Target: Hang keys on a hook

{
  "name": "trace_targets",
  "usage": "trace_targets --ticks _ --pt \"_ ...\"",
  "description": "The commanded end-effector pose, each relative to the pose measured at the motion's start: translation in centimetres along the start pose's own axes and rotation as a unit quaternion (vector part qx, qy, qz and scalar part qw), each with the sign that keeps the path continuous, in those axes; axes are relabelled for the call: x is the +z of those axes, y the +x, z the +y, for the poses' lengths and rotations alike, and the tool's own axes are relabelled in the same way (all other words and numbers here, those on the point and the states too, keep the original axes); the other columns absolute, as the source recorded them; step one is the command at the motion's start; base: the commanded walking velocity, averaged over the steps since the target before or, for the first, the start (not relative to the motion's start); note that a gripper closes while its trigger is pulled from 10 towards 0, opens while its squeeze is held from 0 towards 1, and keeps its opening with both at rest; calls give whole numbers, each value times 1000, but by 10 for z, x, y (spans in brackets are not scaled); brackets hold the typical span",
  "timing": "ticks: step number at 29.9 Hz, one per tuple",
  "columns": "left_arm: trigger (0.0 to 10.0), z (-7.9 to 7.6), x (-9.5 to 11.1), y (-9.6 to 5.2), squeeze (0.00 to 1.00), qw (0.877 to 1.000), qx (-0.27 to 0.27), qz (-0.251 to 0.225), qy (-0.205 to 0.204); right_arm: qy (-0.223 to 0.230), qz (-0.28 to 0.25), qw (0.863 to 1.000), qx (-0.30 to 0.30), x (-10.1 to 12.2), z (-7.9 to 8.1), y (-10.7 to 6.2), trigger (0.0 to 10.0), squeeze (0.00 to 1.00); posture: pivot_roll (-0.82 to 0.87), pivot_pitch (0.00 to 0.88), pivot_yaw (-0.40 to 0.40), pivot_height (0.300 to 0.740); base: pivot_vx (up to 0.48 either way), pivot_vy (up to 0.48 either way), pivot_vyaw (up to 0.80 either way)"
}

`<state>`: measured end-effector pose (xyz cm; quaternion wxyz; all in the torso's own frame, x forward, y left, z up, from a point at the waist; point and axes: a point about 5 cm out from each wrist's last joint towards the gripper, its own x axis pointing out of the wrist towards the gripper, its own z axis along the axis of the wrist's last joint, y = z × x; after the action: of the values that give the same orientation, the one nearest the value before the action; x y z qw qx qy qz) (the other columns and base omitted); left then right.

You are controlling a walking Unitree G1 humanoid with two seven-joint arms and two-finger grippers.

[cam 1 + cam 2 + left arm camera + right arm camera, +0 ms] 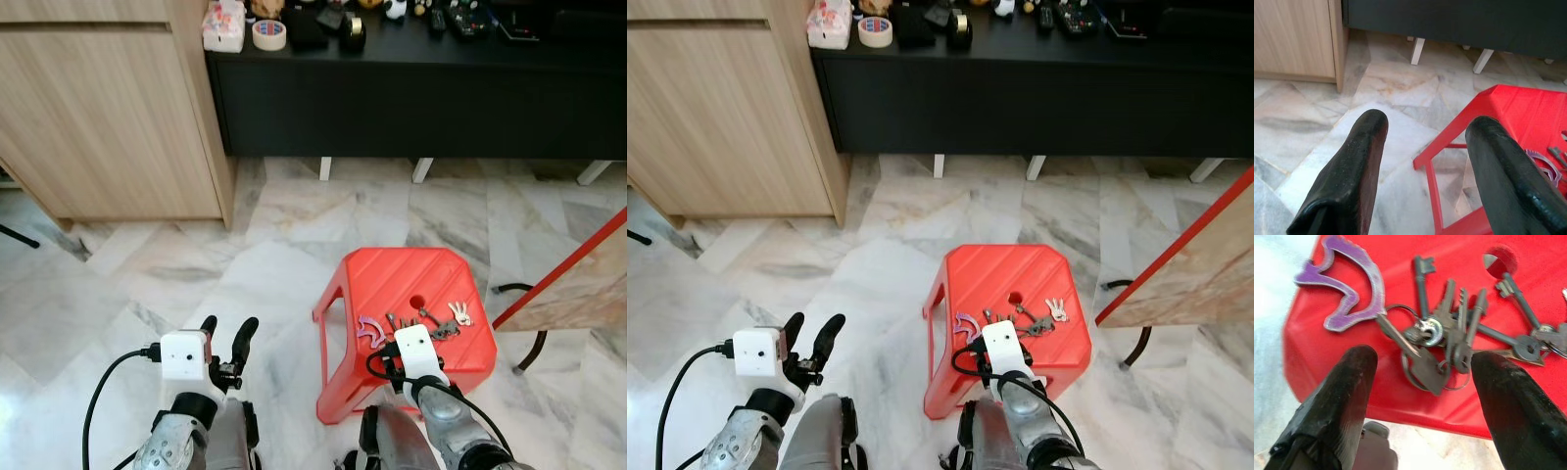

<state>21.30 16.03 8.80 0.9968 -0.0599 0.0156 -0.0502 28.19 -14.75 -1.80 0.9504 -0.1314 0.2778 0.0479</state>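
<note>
Nearest to us are our two silver arms. The right gripper [1422, 382] hangs just over the near edge of the red stool [392, 284], its two black fingers [1337, 396] spread wide and empty. The left gripper [227, 340] is raised over bare marble floor [245, 245], well to the left of the stool, its fingers [1352, 166] likewise wide apart and holding nothing.

Going by size, the marble floor spreads under both claws. Far ahead of them stands a long black cabinet [421, 98] on white legs, with a roll of tape [268, 34] and other small clutter on top. Ahead and to the left of the left claw is a light wooden cupboard [108, 117]. To the right of the right claw a red-edged board [578, 274] leans in from the side.

The stool sits directly in front of the right claw. On its seat, just beyond the right fingertips and between them in the wrist view, lies the bunch of keys [1449, 338] on its rings, flat and untouched. A purple tag [1349, 281] joined to the bunch lies toward the claw's left finger. A second, smaller cluster of keys [458, 313] lies farther out to the right, near a round hole [1500, 262] in the seat.
</note>
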Motion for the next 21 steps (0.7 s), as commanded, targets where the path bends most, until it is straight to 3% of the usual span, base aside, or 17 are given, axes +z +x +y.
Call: trace_targets --ticks 1,2,3,4,21 --pt "10000 -1 -2 -4 0 1000 2 11 -4 -3 22 1000 -13 -10 -7 -2 10000 0 110 255 -108 632 0 0 0" --pt "10000 -1 -2 -4 0 1000 2 11 -4 -3 22 1000 -13 -10 -7 -2 10000 0 110 255 -108 632 0 0 0" --pt "10000 -1 -2 -5 0 1000 2 12 -4 -4 25 1000 -15 -11 -8 -2 7529 0 111 258 -108 632 0 0 0" --pt "10000 -1 -1 -5 0 1000 2 12 -4 -7 28 999 -18 -12 -9 -2 0 0 112 257 -107 632 0 0 0" --pt "10000 1 -1 -4 0 1000 4 18 -1 2 32 999 -27 -16 -10 -4 0 0 113 258 -98 632 0 0 0"
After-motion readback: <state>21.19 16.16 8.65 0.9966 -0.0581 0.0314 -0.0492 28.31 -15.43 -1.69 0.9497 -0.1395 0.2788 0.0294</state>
